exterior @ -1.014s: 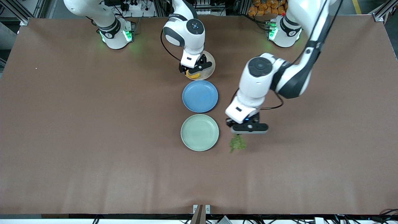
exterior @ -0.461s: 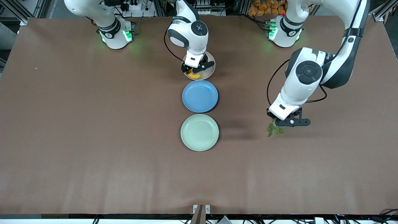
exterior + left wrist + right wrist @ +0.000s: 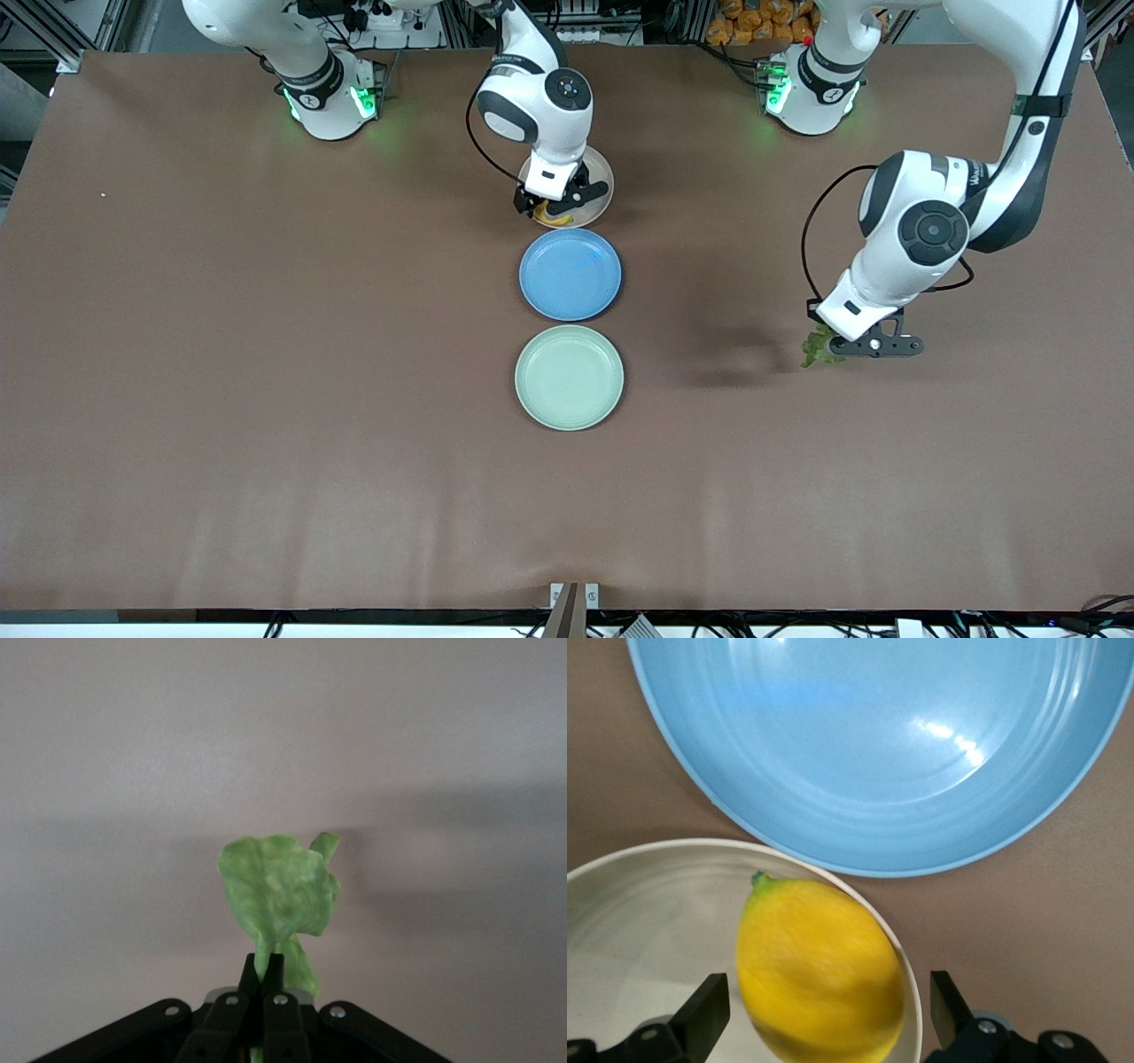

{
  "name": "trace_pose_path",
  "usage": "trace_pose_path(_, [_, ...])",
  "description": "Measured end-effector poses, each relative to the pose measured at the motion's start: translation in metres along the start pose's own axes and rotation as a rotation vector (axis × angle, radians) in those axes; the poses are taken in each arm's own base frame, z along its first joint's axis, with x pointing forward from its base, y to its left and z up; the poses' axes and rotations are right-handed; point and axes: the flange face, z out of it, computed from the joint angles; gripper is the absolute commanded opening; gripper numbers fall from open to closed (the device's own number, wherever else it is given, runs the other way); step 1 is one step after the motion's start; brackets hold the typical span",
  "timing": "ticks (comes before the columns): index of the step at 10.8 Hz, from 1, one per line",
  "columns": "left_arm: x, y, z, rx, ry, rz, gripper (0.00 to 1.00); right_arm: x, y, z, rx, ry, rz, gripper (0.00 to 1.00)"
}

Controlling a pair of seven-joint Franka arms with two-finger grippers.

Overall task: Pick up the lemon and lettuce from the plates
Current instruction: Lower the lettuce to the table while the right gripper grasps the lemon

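My left gripper is shut on the ruffled green lettuce and holds it over bare table toward the left arm's end; the leaf hangs from the pinched fingertips in the left wrist view. The mint green plate is bare. My right gripper is open over the beige-cream plate, its fingers either side of the yellow lemon. In the right wrist view the lemon lies at the cream plate's rim, with gaps between it and both fingers.
A blue plate lies between the cream plate and the mint plate; it fills much of the right wrist view. The three plates form a line down the middle of the brown table.
My left arm has carried the lettuce away from beside the mint plate toward the left arm's end of the table. My right gripper has shifted slightly over the lemon.
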Motion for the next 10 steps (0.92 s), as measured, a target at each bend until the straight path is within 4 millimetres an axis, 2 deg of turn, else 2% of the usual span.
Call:
trace_pose_path(1, [-0.002,-0.006,0.012,-0.004,-0.004,0.000,0.00,0.001,-0.001,-0.001,0.002,0.003,0.000,0.59])
trace_pose_path(2, [-0.004,-0.008,0.025,-0.010,-0.004,-0.004,0.00,0.002,-0.001,-0.003,0.004,0.006,0.000,0.07])
trace_pose_path(3, [-0.005,-0.010,0.036,-0.015,-0.007,-0.008,0.00,0.003,-0.002,-0.003,0.004,0.008,-0.001,0.00])
trace_pose_path(5, [-0.005,-0.011,0.050,-0.018,-0.022,-0.010,0.00,0.004,-0.002,-0.005,0.004,0.012,-0.002,0.00])
trace_pose_path(9, [-0.006,-0.011,0.060,-0.019,-0.039,-0.011,0.00,0.005,-0.003,-0.007,0.006,0.016,-0.003,0.00])
trace_pose_path(10, [-0.006,-0.014,0.063,-0.019,-0.044,-0.015,0.36,0.007,-0.003,-0.010,0.004,0.016,-0.003,0.00])
